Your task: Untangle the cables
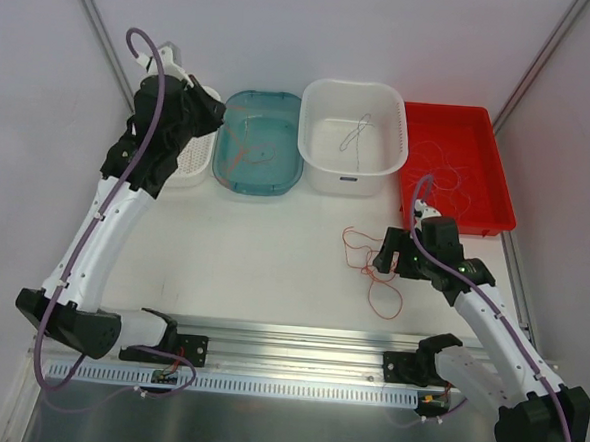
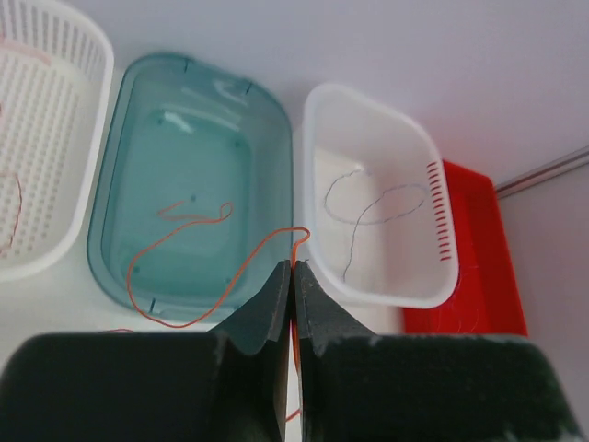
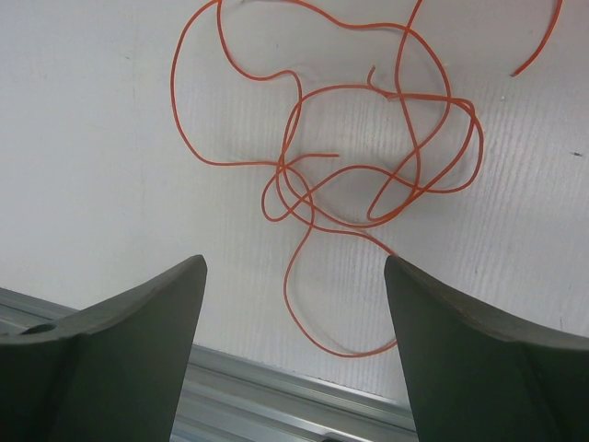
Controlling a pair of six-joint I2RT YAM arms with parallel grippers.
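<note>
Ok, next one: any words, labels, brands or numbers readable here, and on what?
No text can be read in any view.
The white rectangular plastic tub has a small dark mark low on its near wall in the top view, possibly a label, too small to read.

My overhead camera looks down from above and behind the rig, far enough back to hold the whole white tabletop (image 1: 273, 250). The left wrist camera sits high, facing forward and down past its own dark fingers (image 2: 262, 308) onto the translucent teal plastic tub (image 2: 112, 184) and the white plastic basin (image 2: 396, 293), both shared with my overhead view. The right wrist camera hangs close over the tangle of thin orange wires (image 3: 359, 168), which shows small in the overhead view.
</note>
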